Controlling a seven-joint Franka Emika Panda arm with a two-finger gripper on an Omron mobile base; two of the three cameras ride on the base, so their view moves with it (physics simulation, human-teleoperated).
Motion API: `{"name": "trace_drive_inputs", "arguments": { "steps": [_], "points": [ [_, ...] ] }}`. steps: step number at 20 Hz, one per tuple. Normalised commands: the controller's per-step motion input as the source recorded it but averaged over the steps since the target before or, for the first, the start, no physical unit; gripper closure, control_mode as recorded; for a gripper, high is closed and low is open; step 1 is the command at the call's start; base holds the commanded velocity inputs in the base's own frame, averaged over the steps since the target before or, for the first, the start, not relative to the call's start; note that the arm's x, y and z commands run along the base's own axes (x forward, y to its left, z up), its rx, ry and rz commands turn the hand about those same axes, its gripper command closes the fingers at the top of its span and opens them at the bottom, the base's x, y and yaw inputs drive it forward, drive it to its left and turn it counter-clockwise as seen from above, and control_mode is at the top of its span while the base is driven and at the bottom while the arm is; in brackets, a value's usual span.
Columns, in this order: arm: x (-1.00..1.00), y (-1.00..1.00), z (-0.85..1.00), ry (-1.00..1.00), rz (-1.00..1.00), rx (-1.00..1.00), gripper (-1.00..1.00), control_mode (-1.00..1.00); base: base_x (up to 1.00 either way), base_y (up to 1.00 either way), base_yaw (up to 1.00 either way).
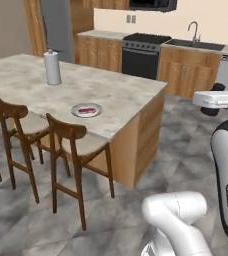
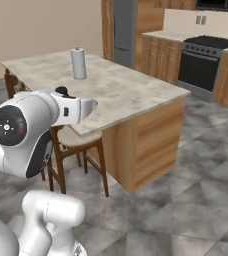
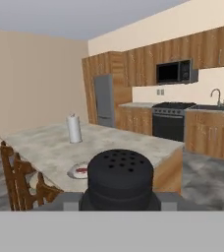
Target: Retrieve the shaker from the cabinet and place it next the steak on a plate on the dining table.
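Black shaker [image 3: 120, 179], matte, with small dark holes dotted over its top. Grey-white plate [image 1: 86, 110] with a patterned rim, carrying a reddish-pink steak [image 1: 87, 109], on the beige-grey marbled stone top of the dining table [image 1: 116, 95], warm brown wood grain on its base. Grey-white paper-towel roll [image 1: 52, 67], dark-wood chairs [image 1: 68, 150] with pale seats, grey mottled floor [image 1: 36, 225], black oven [image 1: 141, 55], silver-grey fridge [image 3: 105, 100], cream walls [image 3: 35, 83].

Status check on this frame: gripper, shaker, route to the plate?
Gripper shut on shaker, short of the dining table. Steak on plate near table's edge. Chairs line that side; paper-towel roll stands well beyond.
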Motion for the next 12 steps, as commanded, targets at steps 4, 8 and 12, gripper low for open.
{"name": "trace_drive_inputs", "arguments": {
  "steps": [4, 8, 12],
  "points": [
    [0.0, 0.0, 0.0, 0.0, 0.0, 0.0, 1.0, 1.0, 0.0, 1.0, -0.4],
    [0.0, 0.0, 0.0, 0.0, 0.0, 0.0, 1.0, 1.0, 0.0, 1.0, -0.29],
    [0.0, 0.0, 0.0, 0.0, 0.0, 0.0, 1.0, 1.0, 0.07, 1.0, -0.35]
  ]
}}
